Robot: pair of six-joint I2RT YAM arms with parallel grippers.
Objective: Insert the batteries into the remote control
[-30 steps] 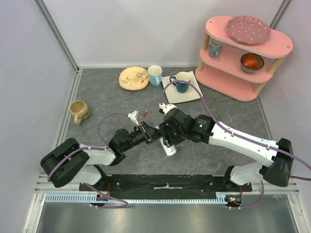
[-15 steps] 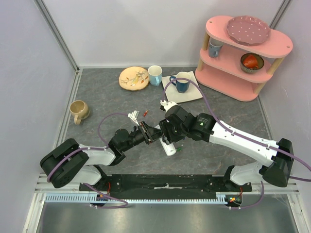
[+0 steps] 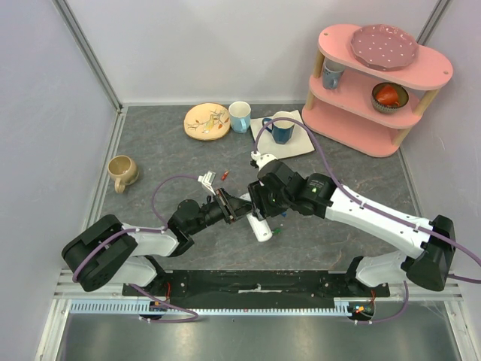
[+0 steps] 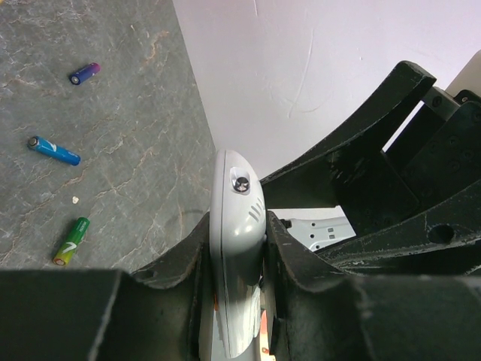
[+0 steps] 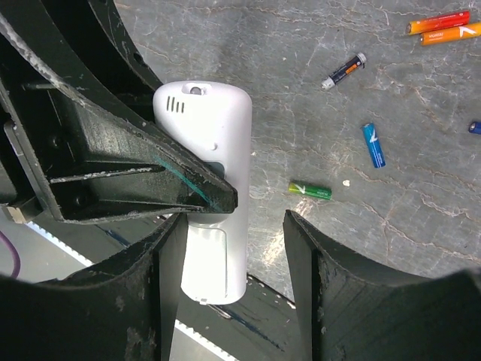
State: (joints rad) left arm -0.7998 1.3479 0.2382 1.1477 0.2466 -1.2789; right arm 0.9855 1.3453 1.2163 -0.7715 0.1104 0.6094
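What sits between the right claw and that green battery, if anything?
Nothing visible. The small green cylindrical battery lies on the grey tabletop beside the slim white plastic remote control gripped by the left claw; the open right claw hovers above.

The right gripper [image 3: 261, 209] has drawn back a little toward the far side of the desk [image 3: 165, 150]. Its wrist and the small white fitting on top now sit slightly farther from the arm bases than a second ago. The black link of the right arm [image 3: 322, 197] behind it has shifted the same way, and a bit more of the white remote control [image 3: 260, 229] now shows on the gripper's near side.
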